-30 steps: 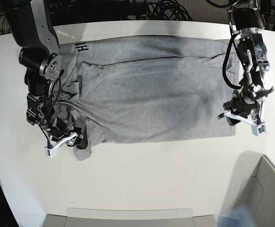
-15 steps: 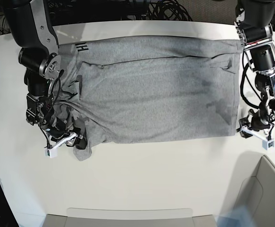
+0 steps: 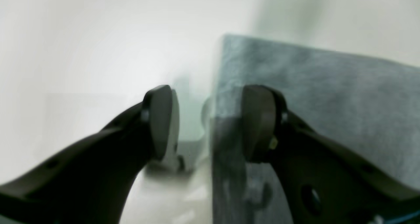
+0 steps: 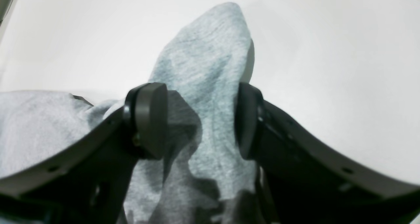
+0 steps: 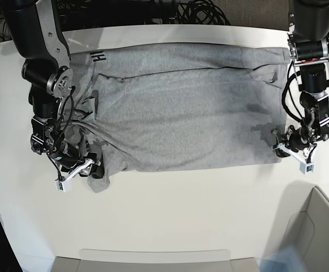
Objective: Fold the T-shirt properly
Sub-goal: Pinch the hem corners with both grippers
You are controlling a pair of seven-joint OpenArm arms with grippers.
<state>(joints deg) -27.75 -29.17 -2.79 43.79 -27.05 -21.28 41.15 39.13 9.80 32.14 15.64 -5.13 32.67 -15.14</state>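
Observation:
The grey T-shirt [image 5: 187, 107] lies spread across the white table [image 5: 170, 209], partly folded, with black lettering [image 5: 98, 56] at its top left. My left gripper [image 5: 291, 152] sits low at the shirt's lower right corner. In the left wrist view this gripper [image 3: 206, 119] is open, one finger [image 3: 259, 119] over the T-shirt [image 3: 328, 102] and the other over bare table. My right gripper [image 5: 76, 170] is at the bunched lower left sleeve. In the right wrist view it [image 4: 200, 119] stands open, straddling a tongue of the T-shirt [image 4: 210, 53].
A cardboard box [image 5: 317, 226] stands at the table's lower right corner. A shallow grey tray [image 5: 153, 260] lies along the front edge. Dark cables [image 5: 198, 11] run behind the table's far edge.
The left gripper swung out past the shirt's right edge, opened wider, then came back in and down to the lower right corner. The right arm has barely moved.

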